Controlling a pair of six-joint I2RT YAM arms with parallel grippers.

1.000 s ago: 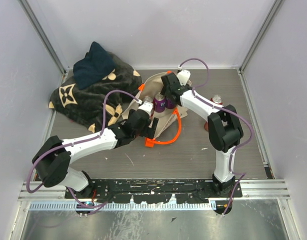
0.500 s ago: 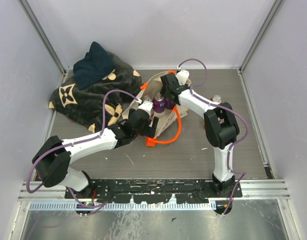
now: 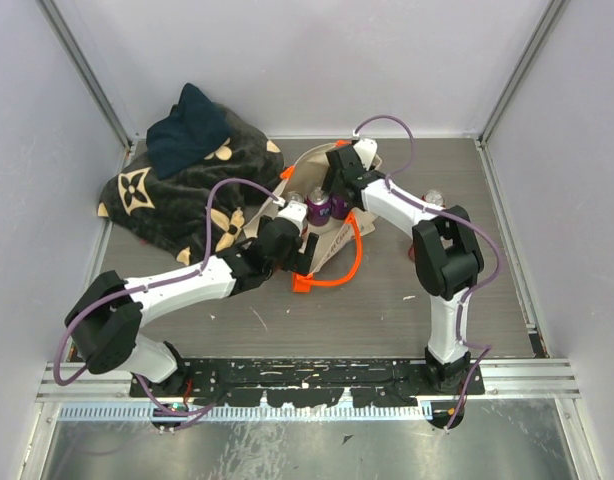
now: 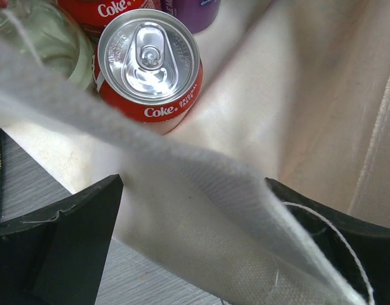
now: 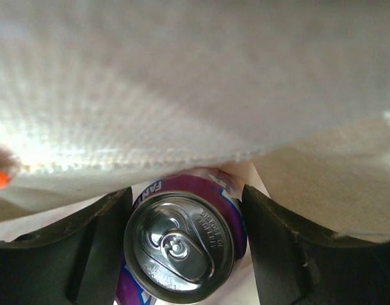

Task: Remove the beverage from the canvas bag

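Cream cloth of the canvas bag (image 3: 329, 238) slumped at mid-bench toward the far edge, orange handle (image 3: 349, 262) looped toward the near edge, dark patterned blanket (image 3: 187, 190) heaped in the far-left corner. From above: left gripper (image 3: 299, 252) at the bag's near rim, right gripper (image 3: 337, 192) reaching into the mouth from the far side, cans (image 3: 319, 207) showing inside. From the left wrist: fingers (image 4: 68, 241) spread wide, canvas rim running between them, nothing clamped; Coke can (image 4: 149, 60) upright within. From the right wrist: fingers (image 5: 87, 254) parted either side of a purple can (image 5: 182, 244), pressed on it. Judged so: reach made, red cans already out on the right, purple can grasped, lift and set-down outside the bag left to do
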